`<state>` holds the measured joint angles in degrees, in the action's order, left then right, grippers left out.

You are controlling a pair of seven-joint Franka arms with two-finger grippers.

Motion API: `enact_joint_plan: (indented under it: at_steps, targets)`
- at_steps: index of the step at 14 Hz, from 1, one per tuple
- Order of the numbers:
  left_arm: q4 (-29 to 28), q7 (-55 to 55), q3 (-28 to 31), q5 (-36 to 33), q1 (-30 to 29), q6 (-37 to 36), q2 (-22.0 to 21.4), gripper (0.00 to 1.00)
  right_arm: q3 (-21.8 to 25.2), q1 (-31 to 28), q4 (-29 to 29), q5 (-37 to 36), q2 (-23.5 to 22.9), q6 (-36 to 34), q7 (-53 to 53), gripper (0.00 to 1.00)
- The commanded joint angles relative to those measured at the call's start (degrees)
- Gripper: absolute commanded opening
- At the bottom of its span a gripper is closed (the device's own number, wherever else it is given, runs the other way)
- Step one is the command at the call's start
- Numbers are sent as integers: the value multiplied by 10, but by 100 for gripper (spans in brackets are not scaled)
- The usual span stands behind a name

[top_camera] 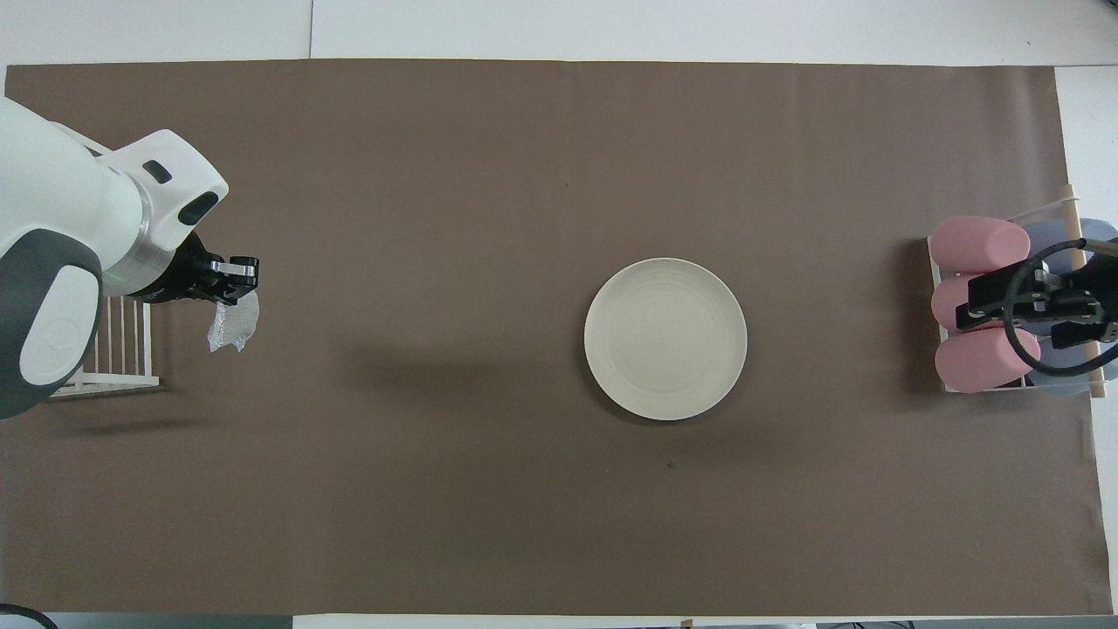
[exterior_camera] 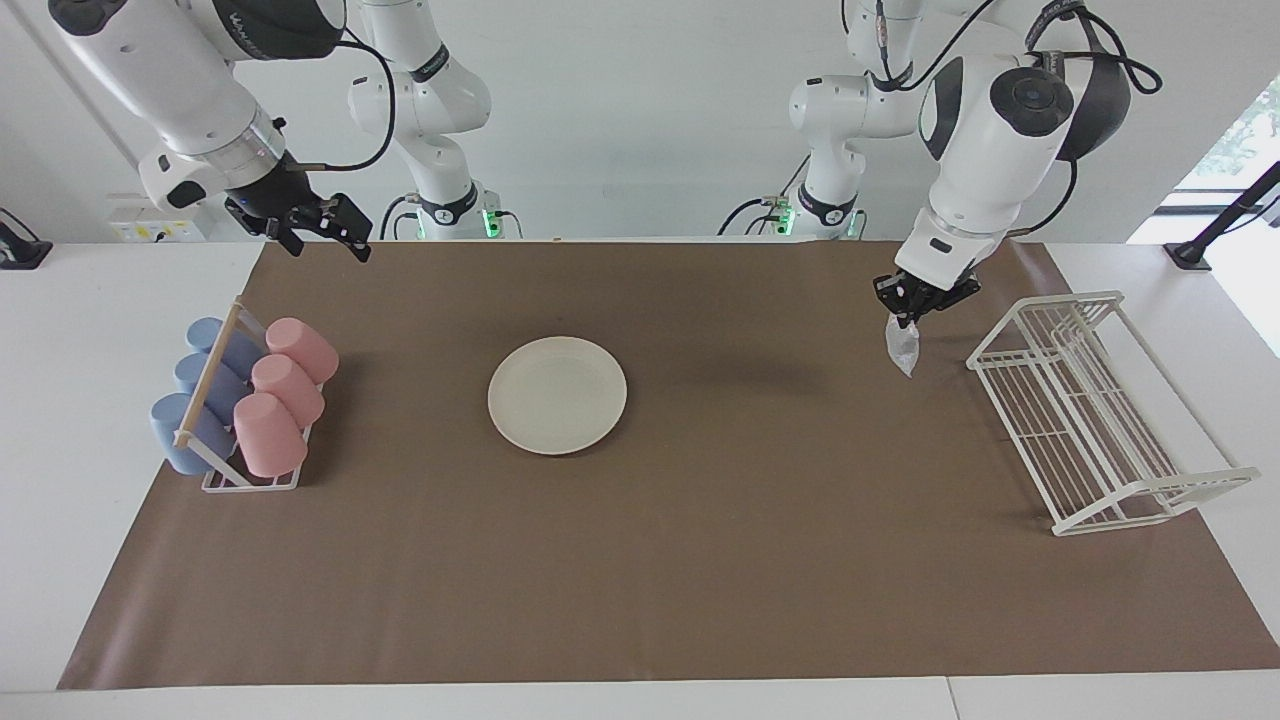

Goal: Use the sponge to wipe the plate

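The cream-white plate (exterior_camera: 557,394) (top_camera: 665,338) lies bare near the middle of the brown mat. My left gripper (exterior_camera: 908,306) (top_camera: 238,279) is up in the air over the mat, beside the white wire rack, and is shut on the sponge (exterior_camera: 902,348) (top_camera: 231,323). The sponge is a silvery wrinkled wad that dangles below the fingertips, well away from the plate. My right gripper (exterior_camera: 328,238) (top_camera: 969,313) hangs open and holds nothing. It is high up, and from above it covers the cup rack.
A cup rack (exterior_camera: 222,395) (top_camera: 1070,227) with pink and blue cups stands at the right arm's end of the mat. A white wire rack (exterior_camera: 1095,410) (top_camera: 113,358) stands at the left arm's end. The brown mat (exterior_camera: 640,560) covers most of the table.
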<state>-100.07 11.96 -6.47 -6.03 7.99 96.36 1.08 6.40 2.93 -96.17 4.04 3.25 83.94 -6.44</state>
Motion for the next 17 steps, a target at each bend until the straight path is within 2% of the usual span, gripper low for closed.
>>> enact_joint_plan:
  at_steps: [1, 3, 6, 10, 13, 17]
  targets:
    - [34, 12, 1, -55, 8, -26, 21, 0, -14, -22, 0, -12, -17, 12, 40, 100]
    - [36, 12, 0, -108, 14, -39, 21, 0, -15, -27, 12, -17, -26, 12, 60, 100]
    - [43, 12, -1, -188, 25, -50, 23, 0, -21, -44, 64, -18, -68, 9, 102, 100]
    - [51, 12, -1, -321, 36, -76, 38, 0, -17, -56, 63, -16, -53, 11, 102, 100]
    - [51, 12, 0, -425, 29, -51, 71, 0, -18, -54, 63, -17, -51, 12, 104, 100]
    - [47, 13, 4, -489, -10, 13, 107, 0, -19, -53, 62, -17, -50, 11, 104, 100]
